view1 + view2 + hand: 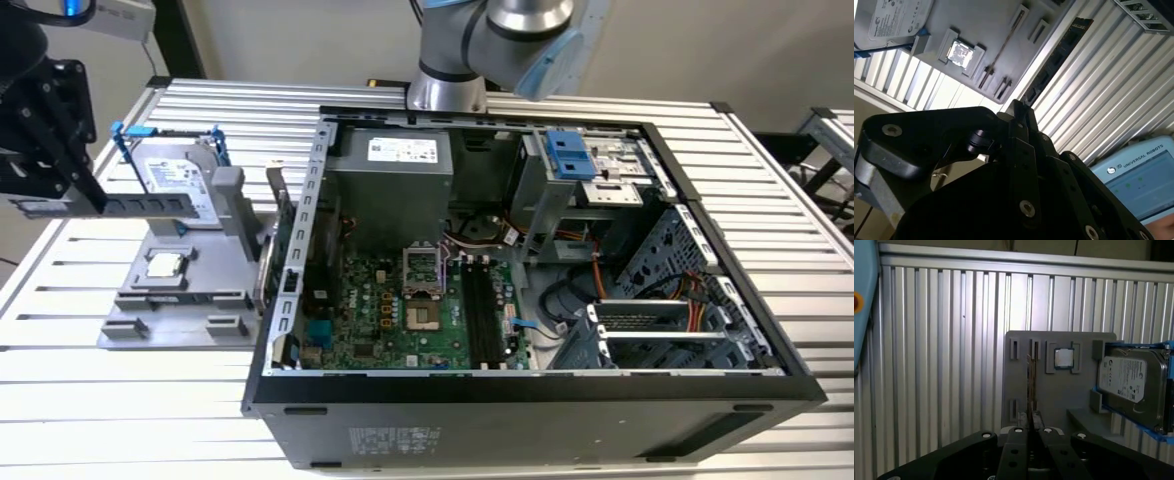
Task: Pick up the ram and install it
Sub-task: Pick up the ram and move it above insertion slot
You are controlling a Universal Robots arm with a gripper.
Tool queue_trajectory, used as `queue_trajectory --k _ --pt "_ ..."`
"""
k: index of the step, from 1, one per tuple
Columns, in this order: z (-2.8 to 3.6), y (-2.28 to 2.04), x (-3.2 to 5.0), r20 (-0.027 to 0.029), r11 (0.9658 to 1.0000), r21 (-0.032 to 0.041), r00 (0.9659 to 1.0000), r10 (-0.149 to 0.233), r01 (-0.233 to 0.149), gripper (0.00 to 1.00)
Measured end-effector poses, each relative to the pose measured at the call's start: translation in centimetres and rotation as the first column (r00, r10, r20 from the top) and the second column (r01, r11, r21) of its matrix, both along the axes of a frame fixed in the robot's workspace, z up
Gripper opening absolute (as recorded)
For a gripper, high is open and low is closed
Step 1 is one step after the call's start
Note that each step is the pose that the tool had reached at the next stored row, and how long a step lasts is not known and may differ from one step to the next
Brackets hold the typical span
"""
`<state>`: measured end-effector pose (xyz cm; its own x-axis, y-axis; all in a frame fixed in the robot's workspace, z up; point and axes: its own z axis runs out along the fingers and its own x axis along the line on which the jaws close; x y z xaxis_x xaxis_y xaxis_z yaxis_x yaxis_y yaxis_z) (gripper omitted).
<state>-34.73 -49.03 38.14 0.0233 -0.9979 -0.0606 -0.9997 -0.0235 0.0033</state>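
The ram [134,204] is a long thin dark stick held level above the grey holder plate [147,310], at the exterior view's left. My black gripper [60,190] is shut on it near its middle. In the second wrist view the ram [1061,55] sticks out from the closed fingertips of the gripper [1019,107], over the ribbed table. In the first wrist view the ram [1030,380] appears edge-on, pinched in the gripper [1030,416] above the holder plate [1019,390]. The motherboard's long ram slots [487,310] lie inside the open computer case [534,395].
On the holder plate sit a square silver processor [164,265] and an upright silver hard drive with blue rails [174,172]. The case's metal wall [300,230] rises between the plate and the motherboard. A blue-edged tablet [1139,175] is held up by a person's hand over the ribbed aluminium table [120,400].
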Motion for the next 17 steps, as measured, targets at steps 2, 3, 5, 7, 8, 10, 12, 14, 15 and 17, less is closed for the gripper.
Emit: queue_trajectory --k 2,3,5,7,8,10,12,14,15,17 --pt "-0.01 0.0 0.49 -0.0024 1.0 0.0001 1.0 0.0 0.0 0.0" --pt "-0.01 0.0 0.76 -0.0039 1.0 0.0001 1.0 0.0 0.0 0.0" --pt "-0.01 0.0 1.26 -0.0064 1.0 0.0001 1.0 0.0 0.0 0.0" --pt "-0.01 0.0 1.79 -0.0089 1.0 0.0001 1.0 0.0 0.0 0.0" --pt "-0.01 0.0 2.04 -0.01 1.0 0.0001 0.9999 0.0 0.0 0.0" --pt "0.0 0.0 2.56 -0.0125 1.0 0.0001 0.9999 0.0 0.0 0.0" --pt "-0.01 0.0 3.1 -0.015 1.0 0.0001 0.9999 0.0 0.0 0.0" --pt "-0.01 0.0 3.63 -0.0175 1.0 0.0001 0.9998 0.0 0.0 0.0" --pt "-0.01 0.0 3.9 -0.0187 1.0 0.0001 0.9998 0.0 0.0 0.0" --pt "-0.01 0.0 4.42 -0.0208 1.0 0.0001 0.9998 0.0 0.0 0.0"
